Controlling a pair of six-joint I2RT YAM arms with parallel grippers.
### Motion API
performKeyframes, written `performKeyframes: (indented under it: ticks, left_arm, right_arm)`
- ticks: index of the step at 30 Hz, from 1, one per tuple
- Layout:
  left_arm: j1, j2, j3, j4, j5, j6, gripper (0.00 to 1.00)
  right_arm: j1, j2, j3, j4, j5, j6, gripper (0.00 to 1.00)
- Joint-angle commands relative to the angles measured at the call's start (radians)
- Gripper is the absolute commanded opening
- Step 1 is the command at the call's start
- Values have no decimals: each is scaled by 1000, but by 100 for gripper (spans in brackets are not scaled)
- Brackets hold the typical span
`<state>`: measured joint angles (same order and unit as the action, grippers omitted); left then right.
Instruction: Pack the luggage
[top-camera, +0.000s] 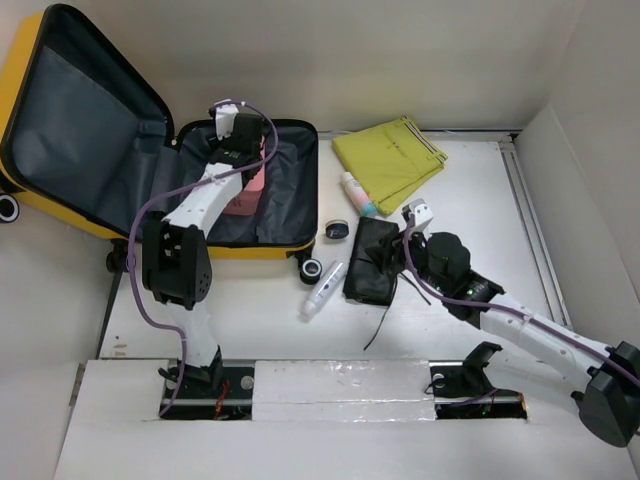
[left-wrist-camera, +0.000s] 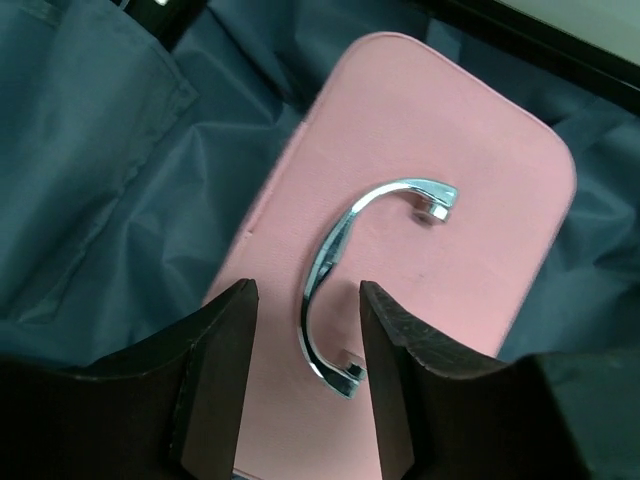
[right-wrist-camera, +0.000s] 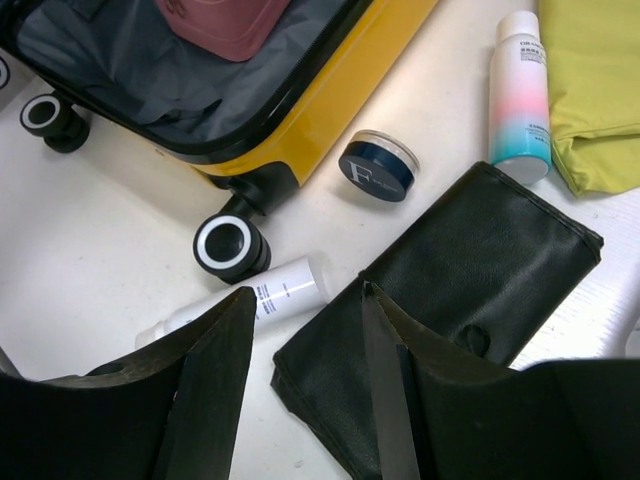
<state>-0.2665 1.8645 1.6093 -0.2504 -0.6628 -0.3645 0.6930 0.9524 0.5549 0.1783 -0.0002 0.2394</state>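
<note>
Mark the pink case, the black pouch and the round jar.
pink case (left-wrist-camera: 470, 140): left wrist view, bare pink top beside the handle
black pouch (right-wrist-camera: 490, 260): right wrist view, middle of its face
round jar (right-wrist-camera: 377, 168): right wrist view, dark lid

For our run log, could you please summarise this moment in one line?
left gripper: open over pink case in luggage | right gripper: open above black pouch edge

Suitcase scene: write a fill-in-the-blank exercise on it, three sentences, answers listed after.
1. The pink case lies inside the open ____ suitcase.
2. The left fingers stand on either side of the pink case's metal ____.
3. The right fingers hover over a ____ pouch.
Answers: yellow; handle; black.
</note>
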Motion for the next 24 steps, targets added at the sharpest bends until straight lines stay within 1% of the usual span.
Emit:
performKeyframes:
  ticks: [1, 2, 4, 6, 7, 9, 10, 11, 12, 16, 21, 24]
  left_arm:
    - [30, -39, -5, 13, -3, 27, 41]
    - [30, -28, -5, 4, -3, 36, 41]
    - [30, 16, 34, -10, 6, 45, 32]
    - [30, 44, 53, -21, 6, 45, 25]
    - [30, 65, 67, -21, 6, 45, 19]
    - [30, 79, 76, -21, 6, 55, 19]
    - [30, 79, 86, -21, 15, 55, 17]
    - [30, 79, 86, -30, 15, 64, 12]
    - [30, 79, 86, -30, 2, 64, 0]
    - [39, 42, 86, -30, -23, 97, 0]
    - [124, -40, 86, -50, -38, 140, 0]
    - [160, -59, 72, -59, -50, 176, 0]
  right_arm:
    - [-6, -15, -4, 47, -23, 0, 52]
    - [-6, -15, -4, 47, -23, 0, 52]
    - [-15, -24, -4, 47, -23, 0, 52]
    - [-15, -24, -4, 47, -23, 0, 52]
    - [-15, -24, -4, 47, -23, 0, 52]
    - [-15, -33, -4, 47, -23, 0, 52]
    - [-24, -33, -13, 47, -12, 0, 52]
    - [-24, -33, -13, 47, -12, 0, 52]
    - [-24, -33, -13, 47, -12, 0, 52]
    - [-24, -33, -13, 47, -12, 0, 52]
    - [-33, -43, -13, 47, -23, 0, 52]
    - [-33, -69, -13, 47, -23, 9, 52]
